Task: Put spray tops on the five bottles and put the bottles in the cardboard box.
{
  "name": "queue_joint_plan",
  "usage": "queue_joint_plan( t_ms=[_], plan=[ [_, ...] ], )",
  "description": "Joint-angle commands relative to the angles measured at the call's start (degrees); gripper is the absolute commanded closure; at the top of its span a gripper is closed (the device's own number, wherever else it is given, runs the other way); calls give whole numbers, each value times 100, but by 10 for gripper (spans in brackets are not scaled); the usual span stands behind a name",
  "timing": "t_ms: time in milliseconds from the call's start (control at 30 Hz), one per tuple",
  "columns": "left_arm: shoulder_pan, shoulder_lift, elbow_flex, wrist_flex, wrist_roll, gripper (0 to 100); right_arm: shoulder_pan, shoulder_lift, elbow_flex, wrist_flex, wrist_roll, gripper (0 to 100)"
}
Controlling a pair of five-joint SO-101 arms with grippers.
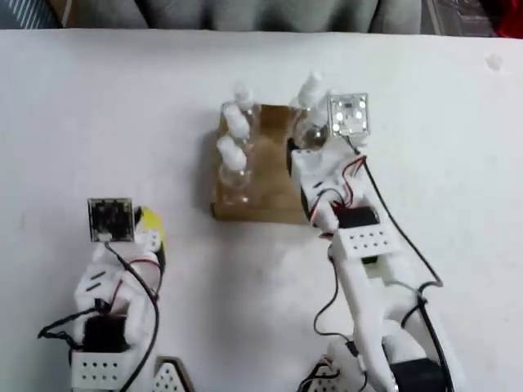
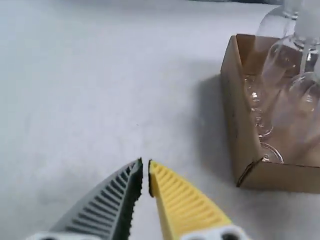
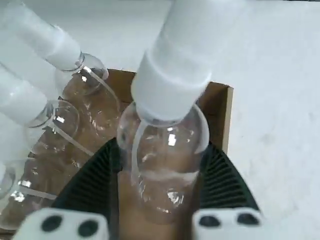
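The cardboard box (image 1: 274, 204) lies at the table's middle, also seen from the left wrist as the box (image 2: 240, 145). Three clear bottles with white spray tops (image 1: 235, 151) stand in its left part. My right gripper (image 3: 160, 185) is shut on another clear bottle (image 3: 165, 165) with a white spray top (image 3: 175, 65), held upright over the box's far right corner; from above that bottle (image 1: 307, 110) shows just beyond the right arm. My left gripper (image 2: 145, 182) rests shut and empty over bare table, left of the box, with its grey and yellow fingers touching.
A white table (image 1: 122, 106) spreads all around the box. The right arm's cables (image 1: 409, 245) trail toward the front edge. The left arm's base (image 1: 102, 343) sits at the front left. A small white speck (image 1: 493, 61) lies at the far right.
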Motion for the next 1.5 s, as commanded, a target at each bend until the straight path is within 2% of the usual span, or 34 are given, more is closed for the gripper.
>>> queue_joint_plan(
  t_ms=[0, 667, 1100, 1267, 1467],
  plan=[
    [-48, -66, -9, -185, -62, 980, 75, 207, 70, -637, 70, 983],
    [-101, -66, -9, -105, -62, 980, 66, 1429, 70, -1604, 70, 983],
    [-110, -66, -9, -105, -62, 980, 13, 1613, 246, -1613, 79, 983],
    [-110, -66, -9, -105, -62, 980, 4, 1596, 387, -1657, 818, 983],
    [-110, -66, -9, -105, -62, 980, 4, 1631, 413, -1569, 387, 983]
  ],
)
